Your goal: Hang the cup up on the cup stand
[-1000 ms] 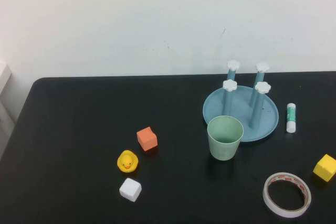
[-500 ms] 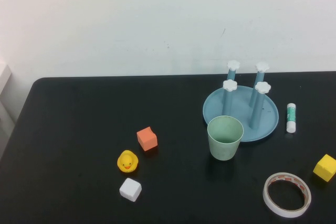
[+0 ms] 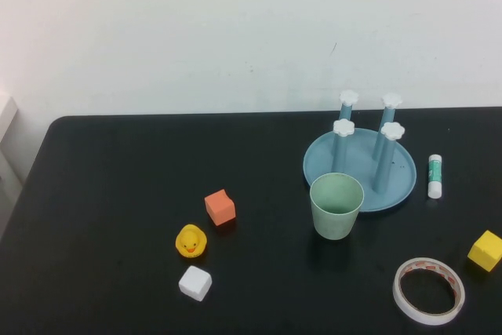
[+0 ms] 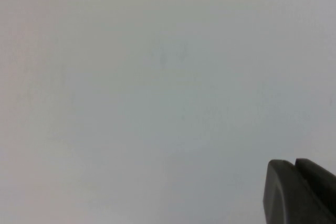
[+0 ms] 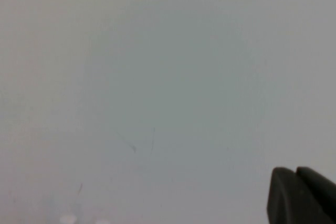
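Facing bare wall, left end effector [image 4: 299,192] and right end effector [image 5: 302,195] are fully shut

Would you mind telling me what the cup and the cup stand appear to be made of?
The cup looks like matte mint-green plastic: thin rim, even colour, no glaze shine. The cup stand seems moulded light-blue plastic with white flower caps. Left gripper and right gripper show only against the wall, away from both.
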Robot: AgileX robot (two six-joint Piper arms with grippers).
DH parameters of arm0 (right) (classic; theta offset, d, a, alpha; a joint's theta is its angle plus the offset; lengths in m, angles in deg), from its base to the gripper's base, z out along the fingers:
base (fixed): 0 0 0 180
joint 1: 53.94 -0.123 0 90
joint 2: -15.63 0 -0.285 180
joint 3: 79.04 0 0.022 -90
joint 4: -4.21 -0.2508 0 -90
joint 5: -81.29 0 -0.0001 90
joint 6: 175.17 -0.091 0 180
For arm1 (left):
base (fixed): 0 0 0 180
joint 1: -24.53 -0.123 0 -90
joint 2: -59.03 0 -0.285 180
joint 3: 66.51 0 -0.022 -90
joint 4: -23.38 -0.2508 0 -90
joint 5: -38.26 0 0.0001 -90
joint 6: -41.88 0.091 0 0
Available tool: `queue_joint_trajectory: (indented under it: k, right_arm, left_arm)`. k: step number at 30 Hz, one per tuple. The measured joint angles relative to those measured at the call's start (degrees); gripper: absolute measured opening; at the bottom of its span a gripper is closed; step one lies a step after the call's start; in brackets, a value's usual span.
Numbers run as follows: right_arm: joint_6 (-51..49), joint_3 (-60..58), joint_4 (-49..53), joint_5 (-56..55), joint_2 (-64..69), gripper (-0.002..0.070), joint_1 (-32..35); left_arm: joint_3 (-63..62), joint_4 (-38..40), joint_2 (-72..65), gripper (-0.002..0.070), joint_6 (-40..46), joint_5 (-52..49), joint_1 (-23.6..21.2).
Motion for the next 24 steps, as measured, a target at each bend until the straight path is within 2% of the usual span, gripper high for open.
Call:
queue_joint_trajectory:
  k: [8,13,17,24]
  right_arm:
    - [1.8,13.6,0.1,24.1,16.2,-0.0001,0.0]
    - [7.9,14.3,-3.2,28.9,26.9,-0.0001,0.0]
    - [18.0,14.3,-12.7,29.0,36.9,-0.0001,0.0]
    - [46.3,15.3,-38.1,27.7,55.7,0.0001,0.0]
  left_arm:
    - [-3.5,-1.7,-8.7,-0.0002,0.0,-12.8,0.0]
    - [-3.5,-0.1,-11.4,-0.0002,-0.1,-17.3,0.0]
    - [-3.0,0.6,-11.8,-0.0002,-0.1,-18.9,0.0]
    - [2.0,4.0,-11.8,-0.0002,-0.2,-17.3,0.0]
